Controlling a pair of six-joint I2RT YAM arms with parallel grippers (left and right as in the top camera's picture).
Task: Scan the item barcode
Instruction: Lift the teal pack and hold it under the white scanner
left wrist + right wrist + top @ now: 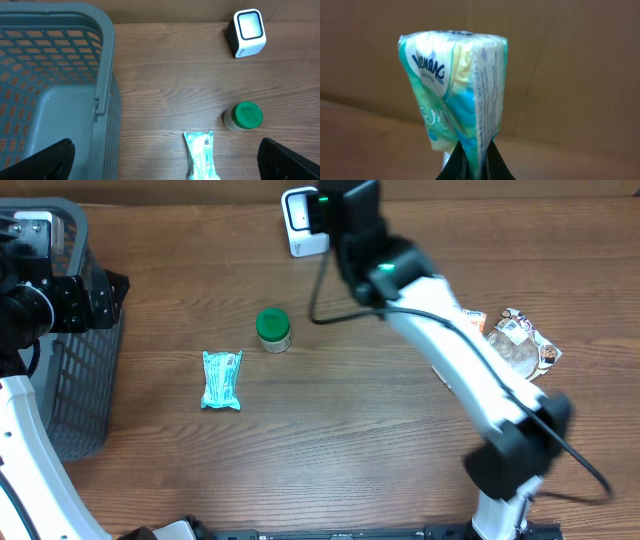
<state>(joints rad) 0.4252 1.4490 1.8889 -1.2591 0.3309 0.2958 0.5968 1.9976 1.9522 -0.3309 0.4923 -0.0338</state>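
1. Grey basket (107, 60) sits partly below my left gripper (165, 152), whose fingers are spread wide with nothing in them.
2. My right gripper (474, 162) is clamped on the Kleenex pack (457, 85), holding it upright, close to the scanner (296, 232).
3. Green-lidded jar (272, 328) stands mid-table.

Light even, soft, from above; wooden table (330, 430) moderately bright. Shadows faint, short beside jar (272, 330). Scanner (248, 30) window glows pale, slight glare. Right wrist view dimmer, warmer: tissue pack (455, 90) sharp, background blurred. Overhead view slightly soft.
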